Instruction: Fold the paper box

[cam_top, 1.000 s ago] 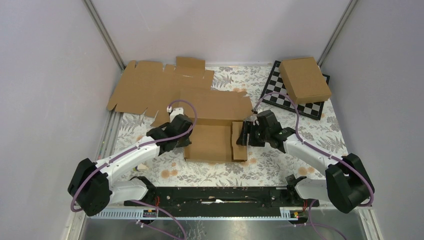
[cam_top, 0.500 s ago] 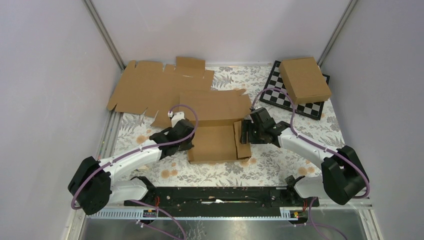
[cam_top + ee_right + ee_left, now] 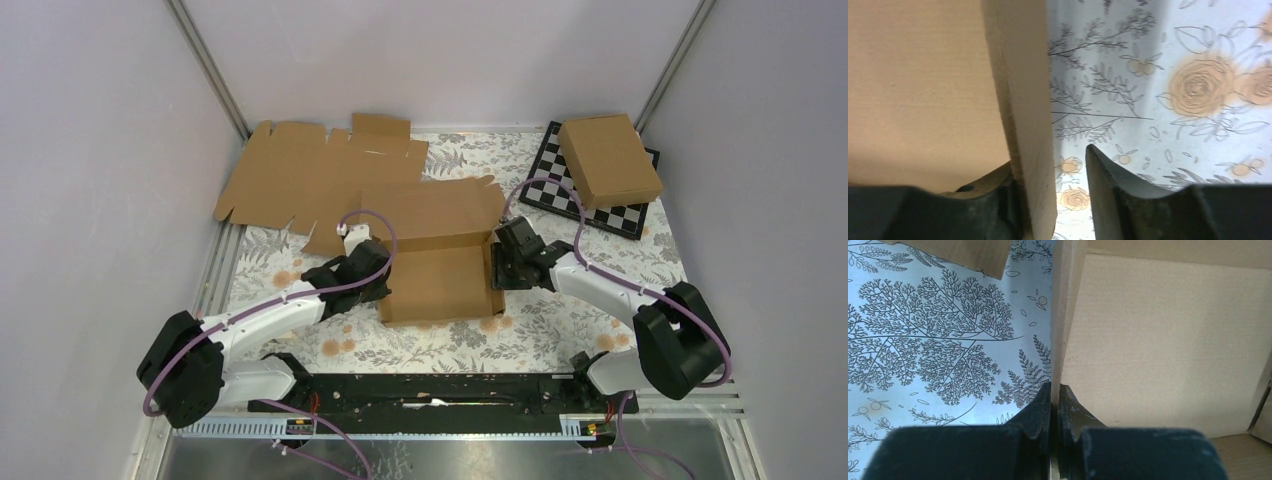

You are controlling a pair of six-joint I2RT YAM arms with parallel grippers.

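On desk (image 3: 560, 330), left fingers (image 3: 1040, 407) are pinching box (image 3: 440, 285) by left wall; right fingers (image 3: 1113, 185), part-open, are straddling right wall. Light, crease-prone card, likely: grip wall edges.

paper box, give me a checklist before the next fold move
1. Left tool clamped on the left wall of the paper box: ok
2. Right wall sits inside the right tool: ok
3. Right tool closed on that wall: not ok, gap beside its outer finger
4. Both side walls upright: ok
5. Lid panel free of the flat cardboard sheet: cannot tell
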